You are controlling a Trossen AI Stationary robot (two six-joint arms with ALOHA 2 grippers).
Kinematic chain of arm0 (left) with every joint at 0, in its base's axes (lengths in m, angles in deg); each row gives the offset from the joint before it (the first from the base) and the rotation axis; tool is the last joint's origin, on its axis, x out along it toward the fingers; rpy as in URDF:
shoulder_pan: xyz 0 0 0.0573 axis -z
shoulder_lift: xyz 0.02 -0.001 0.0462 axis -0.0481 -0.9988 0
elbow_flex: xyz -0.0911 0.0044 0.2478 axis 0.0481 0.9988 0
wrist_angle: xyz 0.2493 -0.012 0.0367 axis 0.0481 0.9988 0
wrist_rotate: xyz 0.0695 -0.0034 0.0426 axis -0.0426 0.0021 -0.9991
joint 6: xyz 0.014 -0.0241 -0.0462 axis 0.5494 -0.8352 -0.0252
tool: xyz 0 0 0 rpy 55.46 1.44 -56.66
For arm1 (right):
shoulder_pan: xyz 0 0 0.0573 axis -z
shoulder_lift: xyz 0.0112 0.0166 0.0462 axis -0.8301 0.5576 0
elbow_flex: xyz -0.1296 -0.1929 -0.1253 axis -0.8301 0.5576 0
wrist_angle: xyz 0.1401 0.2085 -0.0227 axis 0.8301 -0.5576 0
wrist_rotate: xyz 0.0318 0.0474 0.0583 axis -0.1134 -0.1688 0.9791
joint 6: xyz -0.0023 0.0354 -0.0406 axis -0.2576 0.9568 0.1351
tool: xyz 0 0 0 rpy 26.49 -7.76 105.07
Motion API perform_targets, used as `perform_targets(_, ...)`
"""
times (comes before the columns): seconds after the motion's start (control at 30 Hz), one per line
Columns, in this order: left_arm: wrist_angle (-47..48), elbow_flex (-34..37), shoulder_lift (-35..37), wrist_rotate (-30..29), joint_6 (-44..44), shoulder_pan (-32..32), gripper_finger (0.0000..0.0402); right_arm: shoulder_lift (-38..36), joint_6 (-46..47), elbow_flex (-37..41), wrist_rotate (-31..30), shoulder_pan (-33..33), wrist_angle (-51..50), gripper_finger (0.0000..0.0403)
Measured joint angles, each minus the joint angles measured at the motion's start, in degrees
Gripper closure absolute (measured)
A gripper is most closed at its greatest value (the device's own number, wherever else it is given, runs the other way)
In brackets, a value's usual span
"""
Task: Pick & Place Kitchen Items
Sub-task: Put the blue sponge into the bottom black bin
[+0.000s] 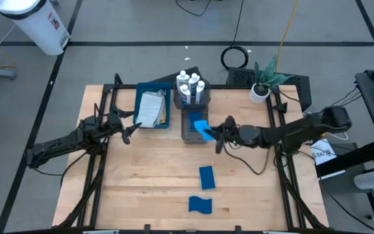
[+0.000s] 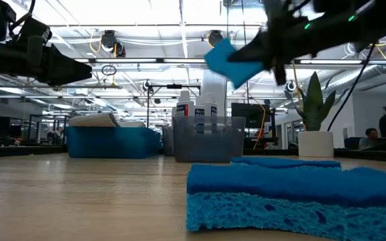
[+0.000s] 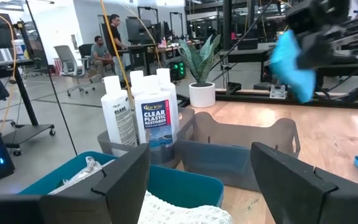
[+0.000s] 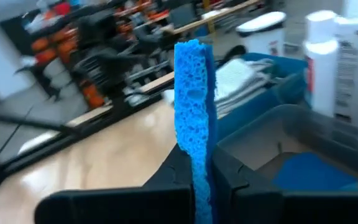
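Sponge (image 4: 193, 130) clamped upright between right gripper (image 4: 194, 177) fingers, above grey bin (image 1: 192, 127); left gripper (image 1: 132, 132) parted, beside tray (image 1: 139, 104).

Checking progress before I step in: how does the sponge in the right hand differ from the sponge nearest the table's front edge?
The held sponge hangs in the air over the grey bin, pinched by the right hand; the front sponge lies flat on the table, untouched. Both are blue.

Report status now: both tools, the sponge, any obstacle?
Right tool shut on sponge, over grey bin. Left tool open, beside blue tray. No obstacle seen.
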Motion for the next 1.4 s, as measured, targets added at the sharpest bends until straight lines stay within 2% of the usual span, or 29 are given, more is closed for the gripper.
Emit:
perform_targets(0.17, 0.0, 0.0, 0.0, 0.0, 0.0, 0.0, 0.0119, 10.4, 5.3, 0.0, 0.0, 4.5, 13.0, 0.04)
perform_targets(0.3, 0.0, 0.0, 0.0, 0.0, 0.0, 0.0, 0.0119, 16.9, 5.5, 0.0, 0.3, 6.2, 20.2, 0.0399)
perform_targets(0.57, 0.0, 0.0, 0.0, 0.0, 0.0, 0.0, 0.0119, 23.1, 4.9, -0.1, 1.3, 6.8, 24.2, 0.0387)
perform_targets(0.8, 0.0, 0.0, 0.0, 0.0, 0.0, 0.0, 0.0119, 24.7, 0.6, -0.9, 1.3, 6.7, 24.0, 0.0332)
perform_targets(1.13, 0.0, 0.0, 0.0, 0.0, 0.0, 0.0, 0.0119, 24.6, -6.4, -1.0, 1.4, 6.9, 24.1, 0.021)
perform_targets(1.3, 0.0, 0.0, 0.0, 0.0, 0.0, 0.0, 0.0119, 23.1, -10.3, -1.0, 1.5, 7.0, 22.8, 0.0178)
perform_targets(1.4, 0.0, 0.0, 0.0, 0.0, 0.0, 0.0, 0.0119, 19.9, -12.3, -1.0, 3.0, 7.1, 18.4, 0.0168)
